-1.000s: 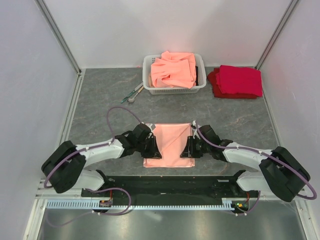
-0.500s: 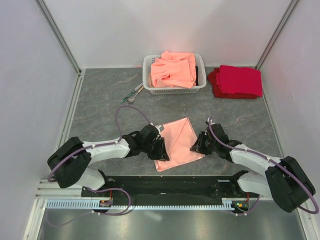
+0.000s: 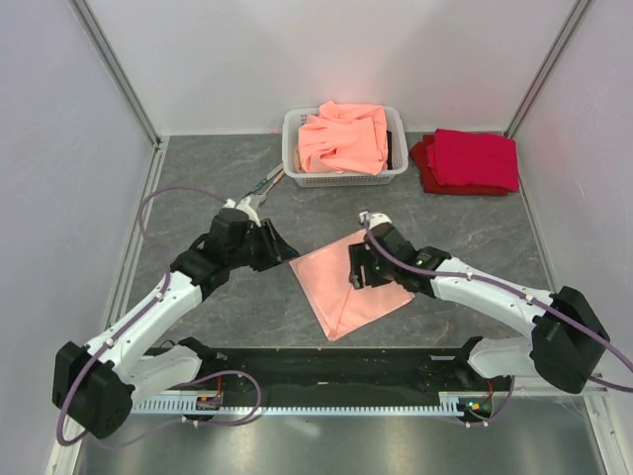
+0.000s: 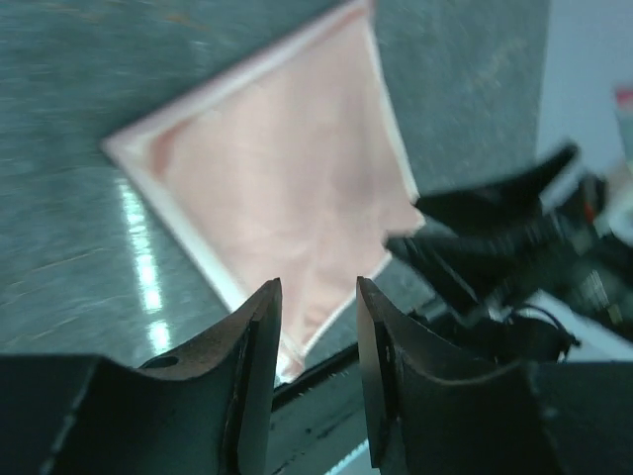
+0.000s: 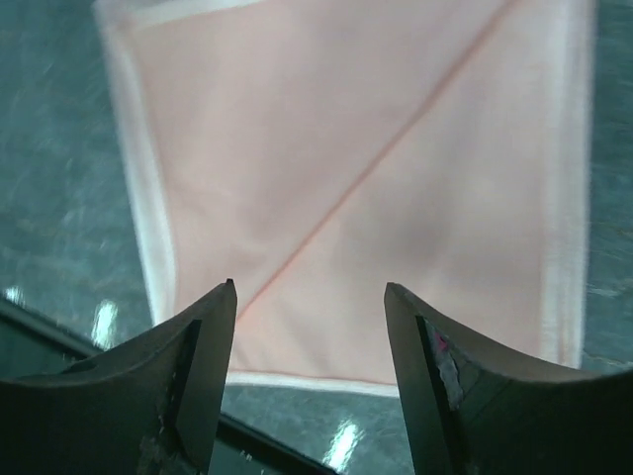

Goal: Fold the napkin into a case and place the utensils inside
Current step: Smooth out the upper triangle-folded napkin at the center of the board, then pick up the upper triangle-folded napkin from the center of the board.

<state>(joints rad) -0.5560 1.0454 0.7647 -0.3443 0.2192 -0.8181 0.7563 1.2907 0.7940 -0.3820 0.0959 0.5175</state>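
Jaws apart on both, empty: left gripper (image 4: 316, 297) just off the pink napkin's (image 3: 341, 287) left corner, right gripper (image 5: 309, 297) over it. Napkin lies flat as a diamond with one diagonal crease, not yet a case. Utensils (image 3: 262, 186) lie by the basket (image 3: 341, 179), still to place.

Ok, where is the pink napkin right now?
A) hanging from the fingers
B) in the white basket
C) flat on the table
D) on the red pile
C: the napkin lies spread flat on the table, turned like a diamond, and the right fingers stand open above it, gripping nothing.
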